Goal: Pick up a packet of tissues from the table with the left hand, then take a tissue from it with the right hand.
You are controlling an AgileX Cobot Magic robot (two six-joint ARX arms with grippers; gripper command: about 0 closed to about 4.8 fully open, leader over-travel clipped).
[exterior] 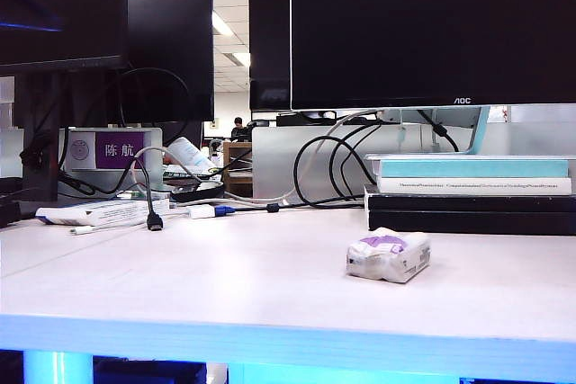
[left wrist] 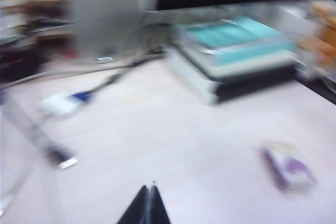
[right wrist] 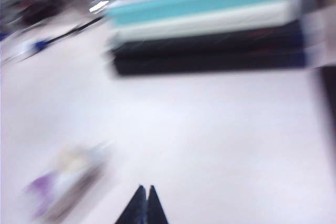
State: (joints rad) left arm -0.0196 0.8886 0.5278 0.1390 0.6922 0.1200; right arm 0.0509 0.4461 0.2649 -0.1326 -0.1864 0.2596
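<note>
The packet of tissues [exterior: 388, 255], white crinkly plastic with a purple label, lies flat on the table [exterior: 225, 285], untouched, ahead of both closed grippers and between them.

packet of tissues [exterior: 389, 255]: white, purple label. table [exterior: 225, 285]: pale whitish, light-blue front edge. Book stack [exterior: 472, 188]: teal, cream, black.
</note>
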